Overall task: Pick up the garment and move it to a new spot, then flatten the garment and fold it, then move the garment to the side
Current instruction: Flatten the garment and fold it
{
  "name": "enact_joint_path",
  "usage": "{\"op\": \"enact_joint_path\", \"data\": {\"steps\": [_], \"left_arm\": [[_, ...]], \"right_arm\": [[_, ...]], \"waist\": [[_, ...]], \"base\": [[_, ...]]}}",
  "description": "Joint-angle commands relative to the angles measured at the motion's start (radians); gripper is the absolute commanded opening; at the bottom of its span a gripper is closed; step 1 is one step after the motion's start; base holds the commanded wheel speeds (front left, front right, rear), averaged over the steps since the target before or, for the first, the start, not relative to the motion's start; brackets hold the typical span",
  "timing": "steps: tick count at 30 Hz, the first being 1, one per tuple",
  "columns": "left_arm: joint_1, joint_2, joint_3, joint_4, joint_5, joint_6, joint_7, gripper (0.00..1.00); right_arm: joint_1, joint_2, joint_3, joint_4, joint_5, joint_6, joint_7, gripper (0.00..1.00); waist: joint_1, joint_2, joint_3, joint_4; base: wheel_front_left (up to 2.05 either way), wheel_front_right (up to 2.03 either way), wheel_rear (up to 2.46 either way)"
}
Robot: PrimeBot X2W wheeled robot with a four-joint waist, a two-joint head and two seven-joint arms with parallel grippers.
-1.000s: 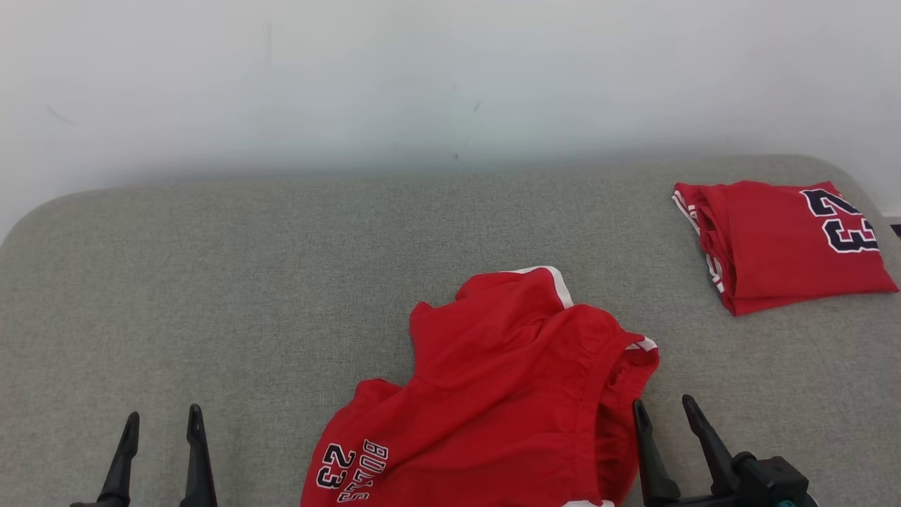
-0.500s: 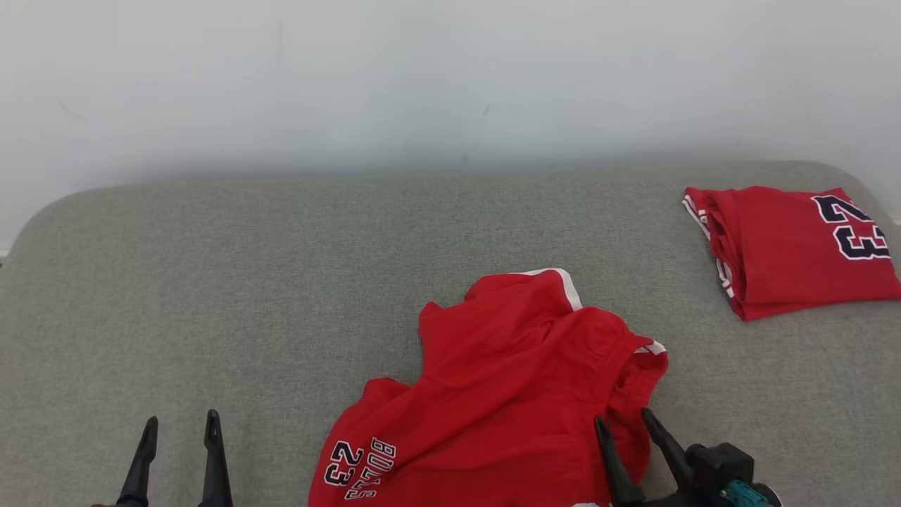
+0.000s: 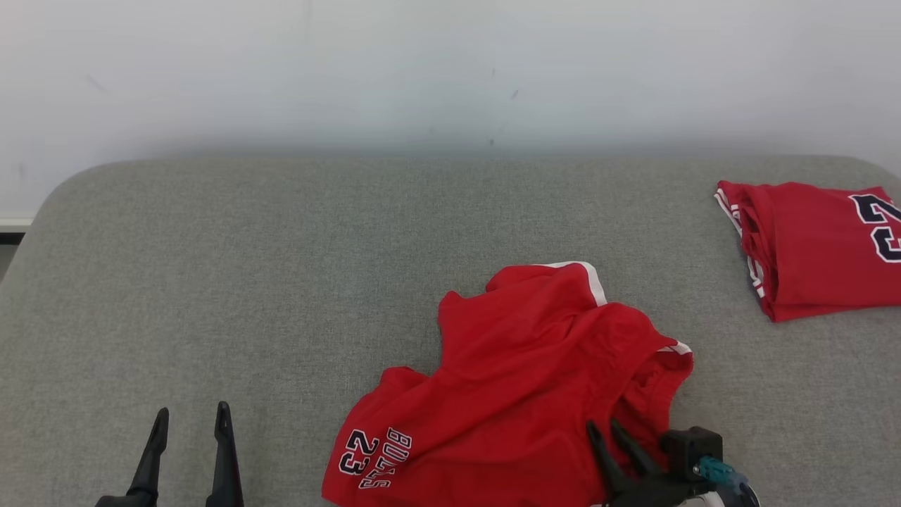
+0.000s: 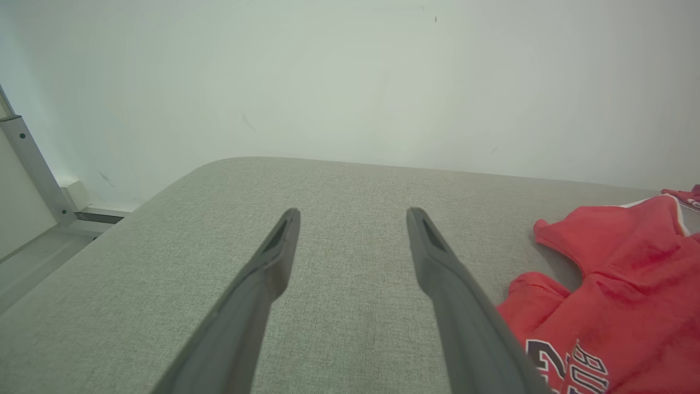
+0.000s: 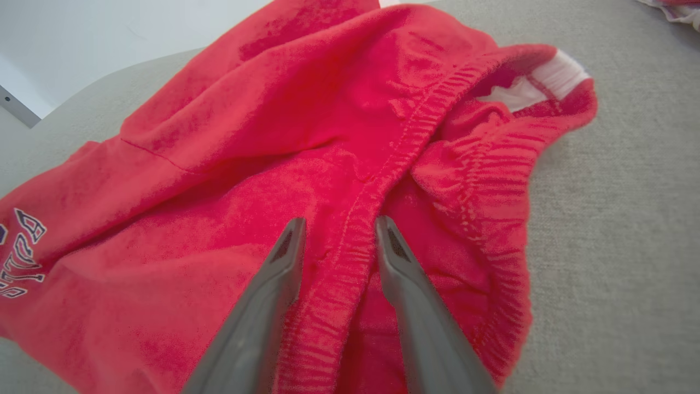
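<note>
Crumpled red jersey shorts with white side trim (image 3: 535,373) lie on the grey woven padded surface (image 3: 246,282), near its front edge and right of centre in the head view. The dark "BULLS 23" print (image 3: 376,458) sits on the near-left leg and reads sideways from the head camera. The elastic waistband (image 5: 415,137) is bunched on the right side of the pile, with the opening gaping toward the right arm. The right gripper (image 3: 603,424) is at the lower right of the head view, its tips over the waistband end of the shorts. In the right wrist view the right gripper (image 5: 340,220) has its two dark fingers straddling the ribbed waistband ridge, one on each side, with cloth filling the gap. The fingers stand visibly apart, and whether they actually pinch the fabric can't be told. The left gripper (image 3: 193,410) is at the lower left, fingers spread wide and released, holding nothing. It hangs over bare grey surface, well apart from the shorts. The left wrist view shows the same: left gripper (image 4: 353,212) open over the surface, shorts (image 4: 629,284) off to its right. A second red jersey garment, folded flat with a dark number (image 3: 823,246), lies at the far right of the surface, well apart from the crumpled shorts and cut off by the frame edge. A plain white wall (image 3: 422,70) stands behind the surface.
</note>
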Motion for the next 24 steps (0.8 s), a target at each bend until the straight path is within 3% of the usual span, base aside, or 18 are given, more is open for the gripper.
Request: {"op": "enact_joint_path", "data": {"steps": [1, 18, 24], "left_arm": [[-0.012, -0.002, 0.002, 0.001, 0.002, -0.005, -0.003, 1.0], [-0.029, -0.007, -0.028, 0.007, -0.024, 0.008, -0.003, 1.0], [-0.043, -0.007, -0.064, 0.017, -0.031, 0.007, -0.003, 1.0]], "right_arm": [[-0.016, -0.002, 0.006, 0.006, 0.007, -0.003, -0.006, 0.0], [-0.189, -0.104, -0.031, -0.036, 0.046, -0.003, -0.083, 0.0], [-0.323, -0.148, -0.067, 0.04, 0.077, -0.003, -0.05, 0.0]], "waist": [[0.0, 0.0, 0.01, 0.004], [0.0, 0.0, 0.043, 0.005], [0.0, 0.0, 0.055, 0.011]], "base": [[0.0, 0.0, 0.0], [0.0, 0.0, 0.0], [0.0, 0.0, 0.0]]}}
